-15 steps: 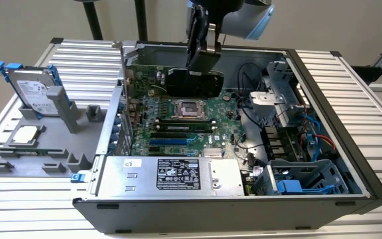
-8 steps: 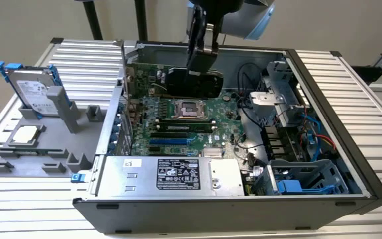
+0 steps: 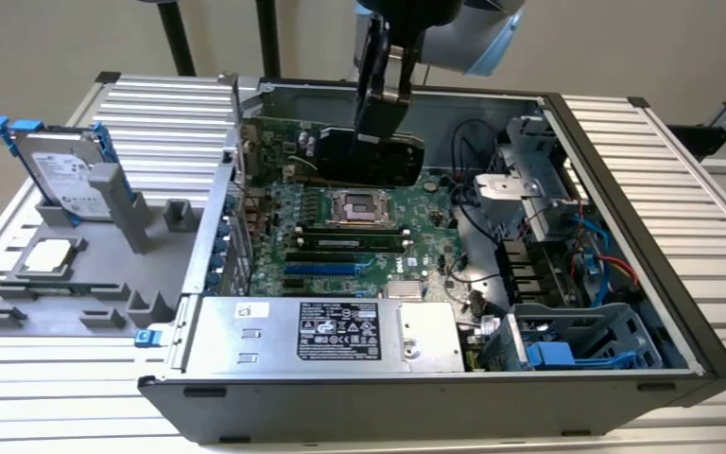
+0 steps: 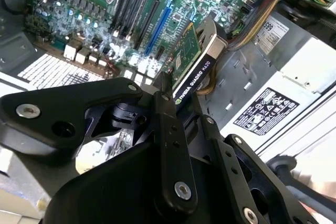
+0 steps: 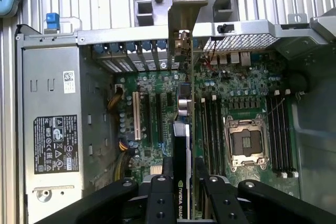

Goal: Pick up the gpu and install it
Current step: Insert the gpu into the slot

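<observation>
I have the gripper (image 5: 182, 182) closed on the gpu (image 5: 182, 145), its two black fingers (image 5: 158, 198) pressed against either face of the card near its upper edge. In the first wrist view I look straight down the card: it hangs edge-on below the hand, thin and dark, with its silver end bracket (image 5: 182, 3) at the far end, reaching the slotted rear wall of the computer case (image 5: 47, 38). Under the card lies the motherboard (image 5: 220, 87), with the open processor socket (image 5: 245, 142) to one side of the hand and the silver power supply (image 5: 52, 129) with its label to the other.

The second wrist view gives me what that one hides: the gpu (image 4: 197, 61) seen from its side, green board and black cooler edge tilted away from the gripper (image 4: 170, 103), held clear above the blue expansion slot (image 4: 163, 19).

From the exterior view the arm (image 3: 445, 24) comes down nearly vertical into the open case (image 3: 628, 161), and the gpu (image 3: 370, 156) stands upright in the gripper (image 3: 380, 118) over the far part of the board, beyond the socket. Farther from the hand, outside the case on the exterior view's left, a grey holder tray (image 3: 148, 246) carries a hard drive (image 3: 67, 175) standing in its blue frame and a processor chip (image 3: 48, 257) lying flat
</observation>
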`<state>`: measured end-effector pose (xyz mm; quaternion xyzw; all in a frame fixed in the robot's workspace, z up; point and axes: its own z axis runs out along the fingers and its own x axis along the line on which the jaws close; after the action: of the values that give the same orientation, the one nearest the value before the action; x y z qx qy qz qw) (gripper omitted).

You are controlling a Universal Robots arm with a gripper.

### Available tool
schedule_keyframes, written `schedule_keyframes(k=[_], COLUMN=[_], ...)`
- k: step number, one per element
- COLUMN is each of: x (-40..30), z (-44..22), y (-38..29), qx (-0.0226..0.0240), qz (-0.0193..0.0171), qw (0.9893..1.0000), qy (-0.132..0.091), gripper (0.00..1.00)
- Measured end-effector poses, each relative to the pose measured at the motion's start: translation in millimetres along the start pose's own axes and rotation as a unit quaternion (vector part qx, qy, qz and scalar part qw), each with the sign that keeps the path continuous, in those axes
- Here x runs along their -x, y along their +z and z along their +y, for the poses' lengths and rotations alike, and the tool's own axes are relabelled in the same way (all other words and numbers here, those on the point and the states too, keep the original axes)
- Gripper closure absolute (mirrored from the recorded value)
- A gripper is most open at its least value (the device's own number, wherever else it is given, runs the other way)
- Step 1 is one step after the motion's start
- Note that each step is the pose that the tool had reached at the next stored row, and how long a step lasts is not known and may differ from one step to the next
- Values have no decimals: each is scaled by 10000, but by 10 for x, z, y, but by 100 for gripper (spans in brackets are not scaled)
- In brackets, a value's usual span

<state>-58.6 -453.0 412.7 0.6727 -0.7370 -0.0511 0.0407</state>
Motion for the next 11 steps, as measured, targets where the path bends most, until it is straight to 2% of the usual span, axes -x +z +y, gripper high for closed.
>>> schedule_keyframes(k=[11], x=[17], z=[-2], y=[15], qx=[-3], qz=[-25], qw=[9998], qy=[190], gripper=[100])
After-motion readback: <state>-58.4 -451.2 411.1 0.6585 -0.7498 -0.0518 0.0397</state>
